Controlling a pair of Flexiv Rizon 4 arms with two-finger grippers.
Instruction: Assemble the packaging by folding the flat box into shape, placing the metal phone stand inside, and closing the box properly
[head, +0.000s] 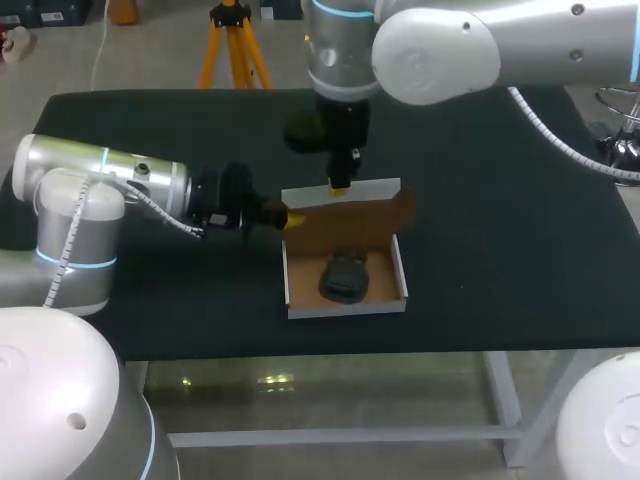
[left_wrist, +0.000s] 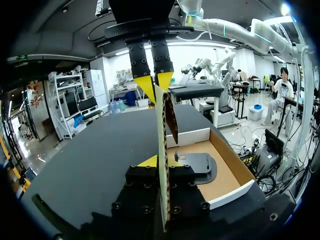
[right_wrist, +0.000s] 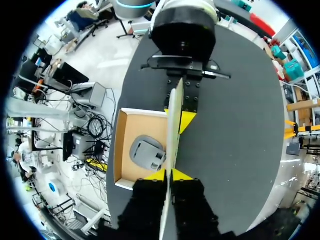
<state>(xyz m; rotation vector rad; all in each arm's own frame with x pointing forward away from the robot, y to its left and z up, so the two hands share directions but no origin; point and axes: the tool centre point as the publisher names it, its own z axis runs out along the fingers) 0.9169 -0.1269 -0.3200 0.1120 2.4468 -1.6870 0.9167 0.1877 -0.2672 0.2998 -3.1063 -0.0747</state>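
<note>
R gripper (right_wrist: 168, 175) tips on box lid (right_wrist: 173, 125)

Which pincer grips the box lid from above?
The right pincer, clamped on the top edge of the upright lid; the left pincer holds the lid's end from the side.

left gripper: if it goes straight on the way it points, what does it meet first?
The left gripper is shut on the upright lid, so it would push along that. First new thing ahead looks like the right gripper, pinching the same lid slightly higher; depth unclear, it might pass under.
</note>
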